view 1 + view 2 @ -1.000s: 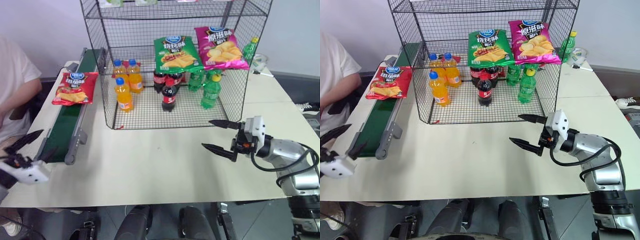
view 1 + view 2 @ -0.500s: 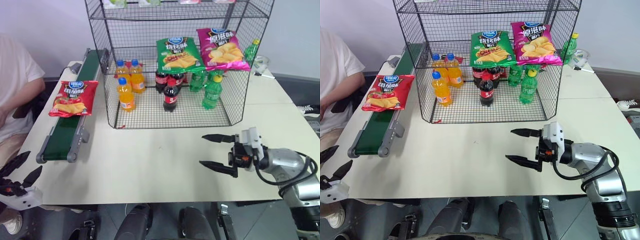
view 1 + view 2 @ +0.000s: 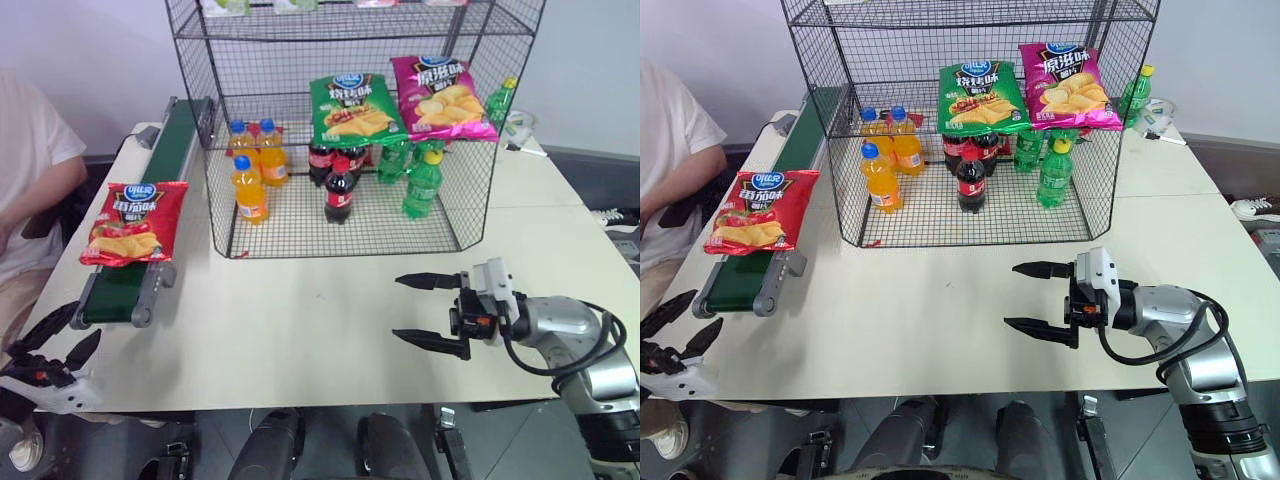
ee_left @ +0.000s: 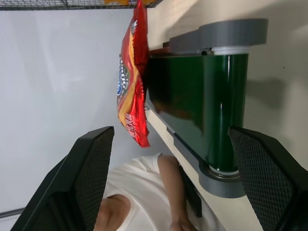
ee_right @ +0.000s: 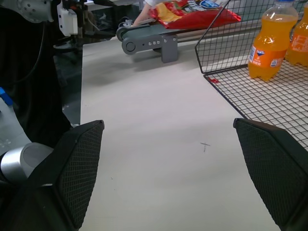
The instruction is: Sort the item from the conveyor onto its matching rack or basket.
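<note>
The red crisp bag lies flat on the dark-green conveyor, close to its near roller end, and overhangs the belt's sides. My left gripper is open, low off the table's front-left corner and just short of that end. In the left wrist view the bag and the belt lie ahead of the spread fingers. My right gripper hangs open and empty over the bare table, in front of the black wire rack.
The rack holds orange bottles, cola bottles and green bottles on its bottom tier, with a green bag and a magenta bag above. A person in a white shirt sits left of the conveyor.
The red bag has ridden down the belt toward its near end. My left gripper has sunk lower beside the table corner. The right gripper drew back slightly, still open.
</note>
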Tool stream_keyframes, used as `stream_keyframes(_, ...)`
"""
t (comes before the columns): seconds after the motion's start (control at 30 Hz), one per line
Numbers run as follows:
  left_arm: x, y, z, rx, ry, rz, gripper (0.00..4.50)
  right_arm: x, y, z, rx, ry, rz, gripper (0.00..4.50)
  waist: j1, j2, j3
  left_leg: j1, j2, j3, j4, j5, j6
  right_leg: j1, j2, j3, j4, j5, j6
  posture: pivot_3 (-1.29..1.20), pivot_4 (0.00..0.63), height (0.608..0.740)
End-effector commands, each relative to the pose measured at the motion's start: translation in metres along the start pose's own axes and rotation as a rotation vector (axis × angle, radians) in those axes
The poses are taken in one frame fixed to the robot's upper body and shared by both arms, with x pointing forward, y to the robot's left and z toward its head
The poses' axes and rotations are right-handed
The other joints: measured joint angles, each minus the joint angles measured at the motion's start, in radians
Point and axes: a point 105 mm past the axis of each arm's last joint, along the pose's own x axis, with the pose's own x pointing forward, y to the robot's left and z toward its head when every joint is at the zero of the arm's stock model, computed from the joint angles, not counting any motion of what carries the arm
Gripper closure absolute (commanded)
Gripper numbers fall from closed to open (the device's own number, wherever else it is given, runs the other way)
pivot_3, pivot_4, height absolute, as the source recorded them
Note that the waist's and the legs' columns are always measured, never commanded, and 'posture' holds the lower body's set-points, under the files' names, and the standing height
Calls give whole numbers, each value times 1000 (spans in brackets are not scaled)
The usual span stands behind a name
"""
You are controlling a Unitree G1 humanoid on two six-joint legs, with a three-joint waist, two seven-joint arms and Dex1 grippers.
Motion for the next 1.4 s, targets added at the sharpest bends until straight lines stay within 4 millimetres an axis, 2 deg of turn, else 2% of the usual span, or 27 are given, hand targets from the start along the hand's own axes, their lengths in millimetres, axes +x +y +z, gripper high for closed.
stream_keyframes(0.03, 5, 10, -1, 16, -7, 36, 537, 1, 1, 8, -41, -6, 8, 0, 0, 0, 0, 0, 0, 0, 0, 0, 0, 0, 0, 0, 0, 0, 0, 0, 150, 740)
stream_keyframes(0.4, 14, 12, 6, 14, -35, 52, 537, 2, 7, 7, -29, 5, 37, 0, 0, 0, 0, 0, 0, 0, 0, 0, 0, 0, 0, 0, 0, 0, 0, 0, 150, 740)
stream_keyframes(0.87, 26, 17, 11, 0, -38, 89, 537, 1, 2, 3, -42, 14, 2, 0, 0, 0, 0, 1, 0, 0, 1, 0, 0, 1, 0, 0, 1, 0, 0, 0, 150, 740)
stream_keyframes(0.97, 29, 15, 10, -31, -32, 81, 1351, -1, -1, 3, -48, 18, -13, 0, 0, 0, 0, 1, 0, 0, 1, 0, 0, 1, 0, 0, 1, 0, 0, 0, 150, 740)
stream_keyframes(1.13, 31, 18, 6, -55, -5, 111, 3675, -2, -3, 3, -49, 25, -24, 0, 0, 0, 0, 3, 0, 0, 1, 0, 0, 3, 0, 0, 1, 0, 0, 0, 150, 740)
stream_keyframes(1.2, 32, 19, 4, -66, 9, 122, 4472, -3, -3, 2, -49, 30, -27, 0, 0, 0, 0, 4, 0, 0, 1, 0, 0, 4, 0, 0, 1, 0, 0, 0, 150, 740)
stream_keyframes(1.4, 36, 30, 5, -74, 14, 166, 4472, -4, -8, 3, -59, 33, -41, 0, 0, 0, 0, 6, 0, 0, 1, 0, 0, 6, 0, 0, 1, 0, 0, 0, 150, 740)
